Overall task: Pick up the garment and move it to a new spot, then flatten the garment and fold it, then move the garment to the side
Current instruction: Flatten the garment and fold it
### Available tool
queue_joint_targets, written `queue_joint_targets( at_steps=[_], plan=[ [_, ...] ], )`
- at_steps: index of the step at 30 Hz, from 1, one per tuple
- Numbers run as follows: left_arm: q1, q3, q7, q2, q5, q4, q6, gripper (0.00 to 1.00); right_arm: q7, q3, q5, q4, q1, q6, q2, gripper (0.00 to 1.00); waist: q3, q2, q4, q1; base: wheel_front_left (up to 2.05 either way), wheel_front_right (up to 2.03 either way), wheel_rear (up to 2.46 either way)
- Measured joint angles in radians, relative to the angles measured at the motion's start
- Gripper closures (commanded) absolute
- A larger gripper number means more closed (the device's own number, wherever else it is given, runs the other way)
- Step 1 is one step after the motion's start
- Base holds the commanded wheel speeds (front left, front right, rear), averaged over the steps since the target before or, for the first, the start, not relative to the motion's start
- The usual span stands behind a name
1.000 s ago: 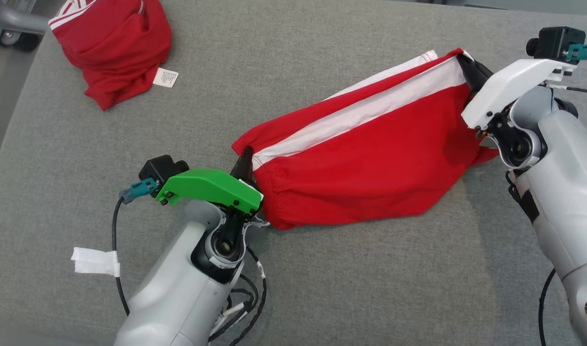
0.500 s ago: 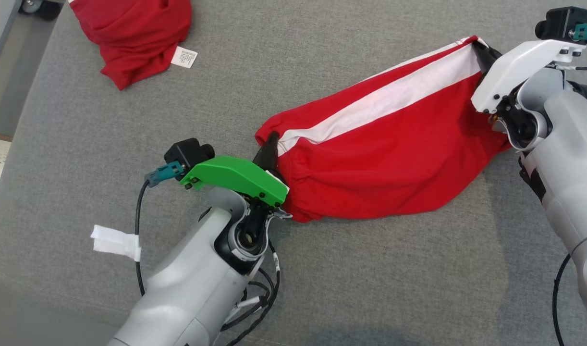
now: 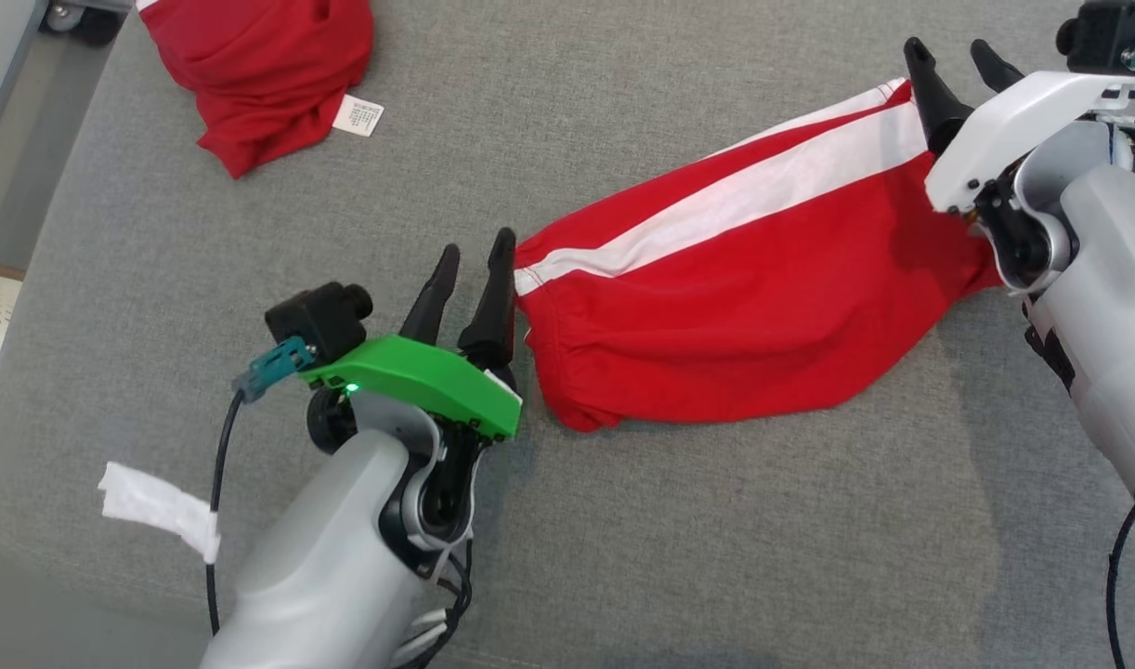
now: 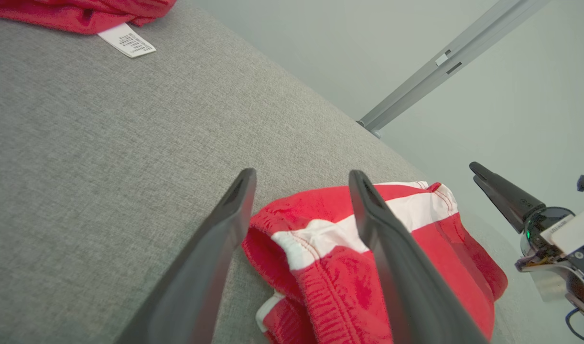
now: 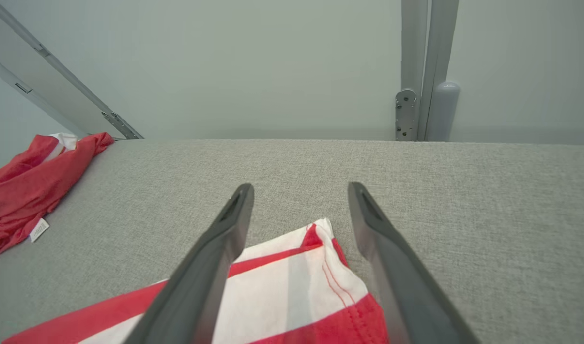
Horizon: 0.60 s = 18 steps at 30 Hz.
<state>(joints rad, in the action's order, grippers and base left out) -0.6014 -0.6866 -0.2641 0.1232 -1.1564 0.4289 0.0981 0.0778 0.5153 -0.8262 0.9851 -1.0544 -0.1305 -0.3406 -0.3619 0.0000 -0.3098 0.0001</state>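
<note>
At both ends of the garment (image 3: 716, 297), left tool (image 3: 477, 242) and right tool (image 3: 946, 44) newly wide open, empty.

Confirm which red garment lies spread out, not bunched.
The white-striped garment at centre right lies spread; the other red garment at far left is a crumpled heap with a white label.

The red shorts (image 3: 716, 307) lie stretched across the grey cushion (image 3: 623, 557) from my left gripper (image 3: 477, 242) to my right gripper (image 3: 946, 45), blocking that diagonal. Bare cushion lies open along the near side and the far middle. A crumpled red garment (image 3: 261, 65) fills the far left corner.
</note>
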Motion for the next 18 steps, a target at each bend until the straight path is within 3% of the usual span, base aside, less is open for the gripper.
queue_joint_targets(
  at_steps=[4, 9, 18],
  plan=[
    [0.113, 0.084, 0.0, 0.026, 0.165, -0.1, 0.026, 0.0, 0.02, 0.07, -0.027, -0.066, 0.058, 0.0, -0.042, 0.0, 0.019, 0.0, 0.02, 0.0, 0.0, 0.0, 0.0],
    [0.242, 0.162, 0.0, 0.033, 0.289, -0.189, 0.054, 0.0, 0.025, 0.16, -0.033, -0.097, 0.113, 0.0, -0.086, 0.0, 0.048, 0.0, 0.047, 0.0, 0.0, 0.0, 0.0],
    [0.394, 0.247, 0.0, -0.015, 0.37, -0.256, 0.059, 0.0, -0.04, 0.253, -0.055, -0.028, 0.161, 0.0, -0.09, 0.0, 0.091, 0.0, 0.06, 0.0, 0.0, 0.0, 0.0]
  ],
)
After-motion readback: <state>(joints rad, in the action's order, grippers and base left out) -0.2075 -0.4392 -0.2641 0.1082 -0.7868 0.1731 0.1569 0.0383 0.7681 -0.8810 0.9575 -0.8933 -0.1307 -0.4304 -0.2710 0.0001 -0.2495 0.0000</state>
